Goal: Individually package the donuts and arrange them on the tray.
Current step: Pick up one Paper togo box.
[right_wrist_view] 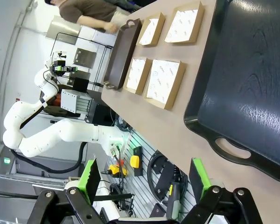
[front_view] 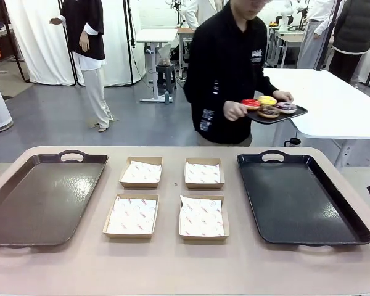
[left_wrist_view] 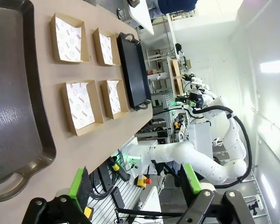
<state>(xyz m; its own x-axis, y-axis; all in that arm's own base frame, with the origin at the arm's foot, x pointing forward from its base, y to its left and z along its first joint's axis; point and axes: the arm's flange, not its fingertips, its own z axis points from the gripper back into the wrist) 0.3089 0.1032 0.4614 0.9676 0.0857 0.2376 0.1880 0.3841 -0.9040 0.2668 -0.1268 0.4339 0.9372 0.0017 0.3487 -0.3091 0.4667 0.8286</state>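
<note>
Front view: beyond the black tray (front_view: pixel 299 197) a person (front_view: pixel 225 74) carries donuts (front_view: pixel 268 106); your left gripper (left_wrist_view: pixel 135 179) and right gripper (right_wrist_view: pixel 144 175) gape empty, awaiting delivery.

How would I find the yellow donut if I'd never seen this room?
Look beyond the long beige table to the person in black carrying a small dark tray of four ring donuts. The yellow-glazed donut lies beside the red-glazed one; it alone is bright yellow.

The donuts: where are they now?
In the front view, the four donuts lie on a small black tray the person carries beyond the table's far edge, right of centre.
</note>
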